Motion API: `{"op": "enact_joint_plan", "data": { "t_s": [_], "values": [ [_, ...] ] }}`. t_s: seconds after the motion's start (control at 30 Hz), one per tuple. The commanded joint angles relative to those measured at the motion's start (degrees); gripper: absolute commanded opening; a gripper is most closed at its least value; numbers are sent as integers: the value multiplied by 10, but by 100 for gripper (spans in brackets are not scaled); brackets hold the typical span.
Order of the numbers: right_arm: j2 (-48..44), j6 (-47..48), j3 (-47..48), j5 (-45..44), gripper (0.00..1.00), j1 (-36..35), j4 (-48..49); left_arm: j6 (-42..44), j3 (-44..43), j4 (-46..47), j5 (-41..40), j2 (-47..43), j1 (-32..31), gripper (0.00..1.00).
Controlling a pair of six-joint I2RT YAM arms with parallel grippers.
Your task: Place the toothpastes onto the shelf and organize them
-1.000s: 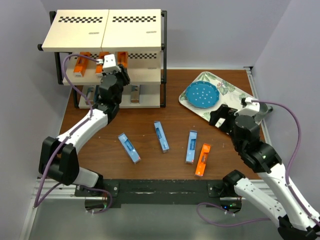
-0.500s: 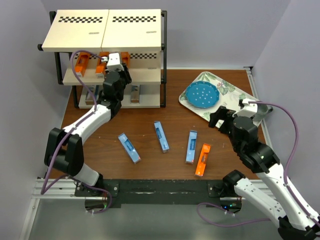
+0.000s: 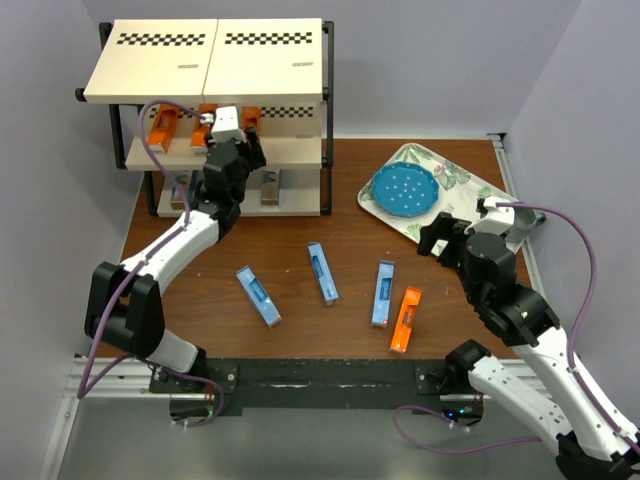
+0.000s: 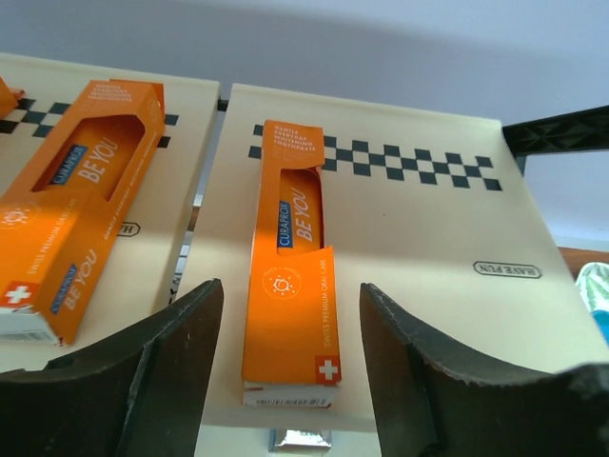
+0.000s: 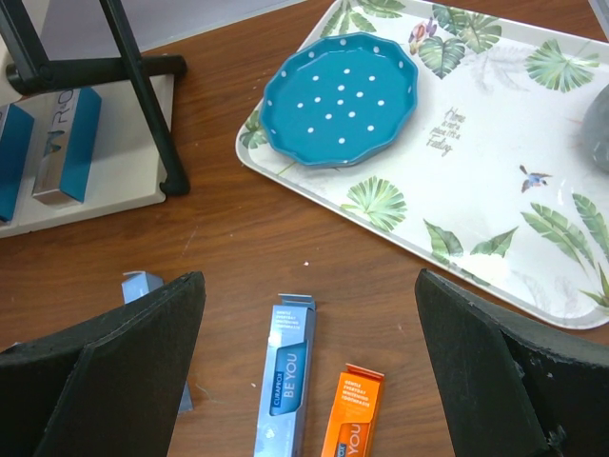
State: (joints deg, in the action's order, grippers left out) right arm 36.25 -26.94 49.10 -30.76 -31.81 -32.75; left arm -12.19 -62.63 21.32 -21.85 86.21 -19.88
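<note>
The shelf [image 3: 205,60] stands at the back left. My left gripper [image 3: 228,122] reaches onto its middle tier. In the left wrist view that gripper [image 4: 290,288] is open, a gap on each side of an orange toothpaste [image 4: 290,295] lying flat on the cream board [image 4: 428,248]. Another orange toothpaste [image 4: 71,238] lies to its left. Three light blue toothpastes [image 3: 258,295] [image 3: 322,273] [image 3: 383,293] and an orange one [image 3: 405,319] lie loose on the table. My right gripper [image 5: 309,281] hangs open and empty above the light blue [image 5: 288,381] and orange [image 5: 352,414] cartons.
A floral tray [image 3: 470,190] holding a blue dotted plate [image 3: 404,189] sits at the back right. Blue and silver-grey cartons [image 5: 67,143] stand on the shelf's bottom board [image 5: 105,190]. The shelf's black posts [image 5: 143,90] rise beside them.
My left gripper pushed further onto the middle tier, then its jaws parted and let go of the orange toothpaste, which now rests on the board. The right arm barely moved.
</note>
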Motion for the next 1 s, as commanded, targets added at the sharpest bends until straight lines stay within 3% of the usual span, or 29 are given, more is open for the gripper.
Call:
{"op": "enact_joint_plan", "data": {
  "t_s": [0.0, 0.6, 0.73, 0.83, 0.87, 0.97],
  "values": [
    [0, 7, -1, -15, 97, -1, 19, -21, 19, -1, 5, -65, 5, 64],
    [-1, 7, -10, -14, 97, -1, 17, -12, 24, 4, 32, -33, 5, 59],
    [0, 8, -11, -17, 97, -1, 17, -11, 13, 6, 37, -19, 5, 51],
    [0, 10, -10, -18, 97, -1, 18, -9, 10, 17, 34, -17, 5, 42],
    [1, 9, -10, -21, 97, -1, 19, -7, 8, 19, 32, -16, 5, 34],
    [3, 11, -9, -22, 97, 0, 19, 3, -3, 23, 22, -10, 5, 28]
  ]
}}
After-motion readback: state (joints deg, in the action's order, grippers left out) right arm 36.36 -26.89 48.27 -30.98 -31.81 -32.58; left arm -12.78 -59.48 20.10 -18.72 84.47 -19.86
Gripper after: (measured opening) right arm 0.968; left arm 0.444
